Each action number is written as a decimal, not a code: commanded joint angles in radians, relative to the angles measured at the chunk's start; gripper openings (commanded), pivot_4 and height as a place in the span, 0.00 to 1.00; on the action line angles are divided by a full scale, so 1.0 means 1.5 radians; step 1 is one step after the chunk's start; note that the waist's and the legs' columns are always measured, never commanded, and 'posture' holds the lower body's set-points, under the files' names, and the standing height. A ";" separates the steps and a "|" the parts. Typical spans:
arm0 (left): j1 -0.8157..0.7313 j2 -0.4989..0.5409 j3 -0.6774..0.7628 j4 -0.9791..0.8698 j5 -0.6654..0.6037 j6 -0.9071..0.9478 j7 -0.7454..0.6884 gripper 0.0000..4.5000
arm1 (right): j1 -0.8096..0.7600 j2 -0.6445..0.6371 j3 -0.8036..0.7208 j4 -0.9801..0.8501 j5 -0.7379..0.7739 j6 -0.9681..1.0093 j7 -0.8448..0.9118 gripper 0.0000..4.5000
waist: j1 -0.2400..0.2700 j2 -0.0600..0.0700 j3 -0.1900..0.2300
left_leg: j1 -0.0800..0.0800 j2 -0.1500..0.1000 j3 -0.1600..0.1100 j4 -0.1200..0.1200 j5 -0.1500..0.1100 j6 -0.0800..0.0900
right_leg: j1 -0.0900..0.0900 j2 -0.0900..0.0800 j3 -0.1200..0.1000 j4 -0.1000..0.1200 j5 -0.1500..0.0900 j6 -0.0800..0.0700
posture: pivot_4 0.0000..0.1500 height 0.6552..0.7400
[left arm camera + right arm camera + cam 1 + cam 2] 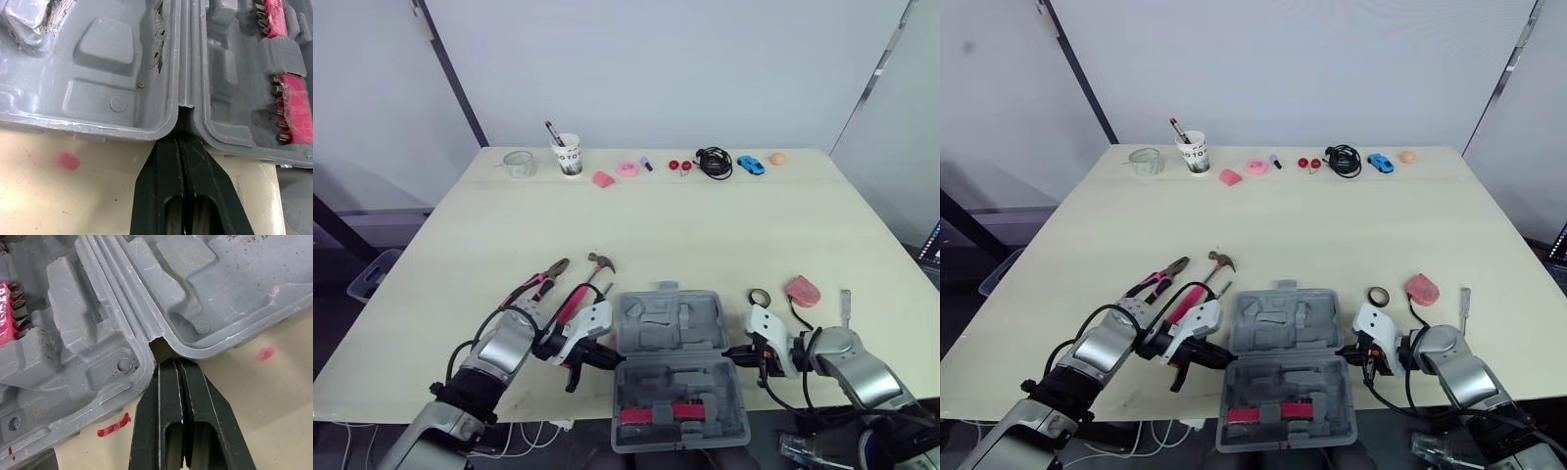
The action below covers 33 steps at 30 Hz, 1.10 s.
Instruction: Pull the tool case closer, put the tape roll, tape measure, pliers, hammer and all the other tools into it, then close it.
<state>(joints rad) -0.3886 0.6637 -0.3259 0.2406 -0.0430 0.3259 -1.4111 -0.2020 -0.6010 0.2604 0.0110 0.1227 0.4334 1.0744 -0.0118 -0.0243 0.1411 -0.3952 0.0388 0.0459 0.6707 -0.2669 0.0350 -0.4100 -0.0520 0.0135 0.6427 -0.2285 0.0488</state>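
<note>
Left pincer (181,143), right pincer (171,364), flanking tool case (672,329)

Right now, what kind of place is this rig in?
Probably a robot test lab: a pale table against plain white walls, an open grey tool case at its near edge, and unrelated props like a paper cup and toy car lined along the far edge.

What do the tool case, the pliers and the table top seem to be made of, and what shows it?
Tool case: grey moulded plastic, matt and scuffed, with shaped recesses.
Pliers: dark head, likely metal; pink grips, plastic or rubber.
Table: pale smooth top, perhaps laminate or painted wood; unclear which.
</note>
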 commanded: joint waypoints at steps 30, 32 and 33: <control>0.007 0.019 0.012 0.030 0.007 -0.018 0.035 0.01 | 0.010 -0.042 -0.029 0.021 0.007 -0.027 -0.006 0.00 | 0.002 0.000 0.000 | 0.000 0.000 0.000 0.000 0.000 0.000 | 0.000 0.000 0.000 0.000 0.000 0.000 | 1.00 1.00; 0.012 0.026 0.014 0.025 0.005 -0.016 0.036 0.01 | 0.010 -0.045 -0.035 0.023 0.008 -0.033 -0.010 0.00 | 0.002 0.000 0.000 | 0.000 0.000 0.000 0.000 0.000 0.000 | 0.000 0.000 0.000 0.000 0.000 0.000 | 1.00 1.00; 0.015 0.031 0.015 0.020 0.002 -0.015 0.036 0.01 | 0.011 -0.045 -0.038 0.021 0.009 -0.033 -0.012 0.00 | 0.002 0.000 0.000 | 0.000 0.000 0.000 0.000 0.000 0.000 | 0.000 0.000 0.000 0.000 0.000 0.000 | 1.00 1.00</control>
<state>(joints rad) -0.3854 0.6788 -0.3180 0.2635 -0.0606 0.2847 -1.3783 -0.1908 -0.6473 0.2367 0.0443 0.1304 0.3895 1.0677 -0.0095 -0.0241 0.1406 -0.3949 0.0388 0.0458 0.6708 -0.2669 0.0351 -0.4099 -0.0521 0.0135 0.6429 -0.2287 0.0484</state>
